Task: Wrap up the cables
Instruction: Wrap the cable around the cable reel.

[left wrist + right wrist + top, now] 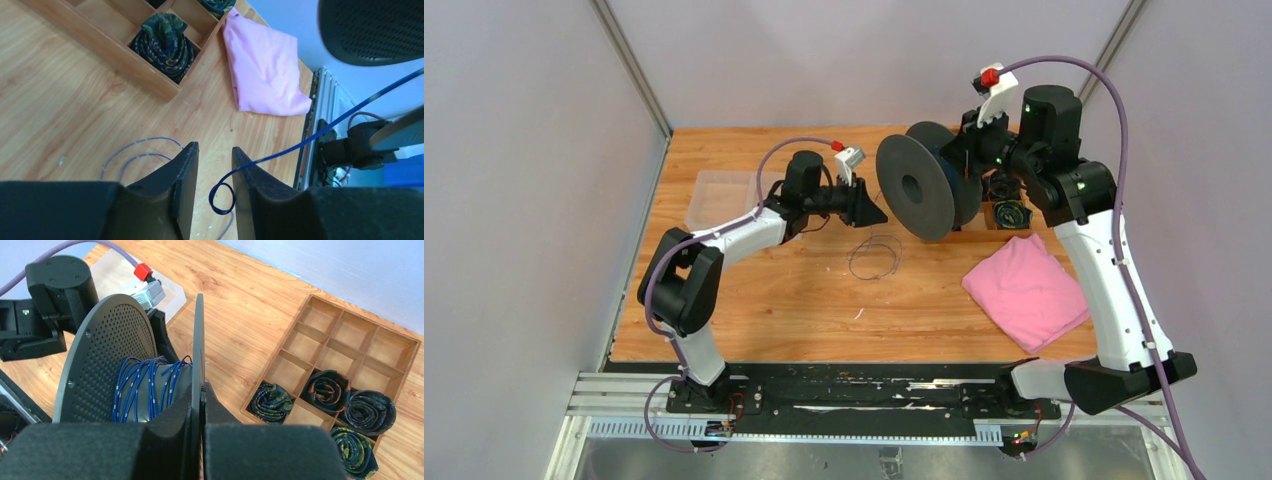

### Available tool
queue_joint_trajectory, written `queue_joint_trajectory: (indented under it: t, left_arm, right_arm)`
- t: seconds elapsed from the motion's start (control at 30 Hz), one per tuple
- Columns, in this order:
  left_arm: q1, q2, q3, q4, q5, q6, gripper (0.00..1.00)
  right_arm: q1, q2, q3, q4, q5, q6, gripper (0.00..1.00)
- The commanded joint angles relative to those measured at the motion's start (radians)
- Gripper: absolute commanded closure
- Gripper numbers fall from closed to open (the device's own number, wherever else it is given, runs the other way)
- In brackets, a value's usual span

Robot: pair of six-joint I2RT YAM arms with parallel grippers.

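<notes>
Two arms work: the right jaws clench the spool (105,355) by its rim; the left jaws stand apart, the cable (300,144) curling between them.

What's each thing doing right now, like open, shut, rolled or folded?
spool, held on edge, partly wound.
cable, some wound on, rest loose on table.
left gripper, open, cable curl in its gap.
right gripper, shut on spool rim.
pink cloth, folded, lying flat.
dark rolls, rolled tight, sitting in wooden tray.
</notes>
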Motion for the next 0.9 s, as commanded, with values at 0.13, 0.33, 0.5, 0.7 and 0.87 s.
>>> queue_joint_trajectory:
  t: [0.13,0.33,0.5,0.7,0.87]
  left_arm:
    - [-0.016,0.01,-0.117,0.191,-0.027,-0.095,0.79]
    - [-0.056,0.005,-0.131,0.191,-0.046,-0.078,0.94]
    - [-0.104,0.0,-0.145,0.191,-0.064,-0.05,1.0]
    - [-0.176,-0.031,-0.17,0.191,-0.086,0.003,1.0]
    - [-0.225,-0.049,-0.169,0.192,-0.092,0.024,1.0]
  right_arm:
    - [0.011,0.01,0.1,0.044,0.131,0.069,0.99]
    - [0.011,0.053,0.127,0.05,0.227,0.113,0.99]
    - [0.011,0.076,0.118,0.094,0.3,0.138,0.99]
    - [0.011,0.096,0.083,0.148,0.39,0.129,0.99]
    - [0.011,0.111,0.047,0.182,0.431,0.129,0.99]
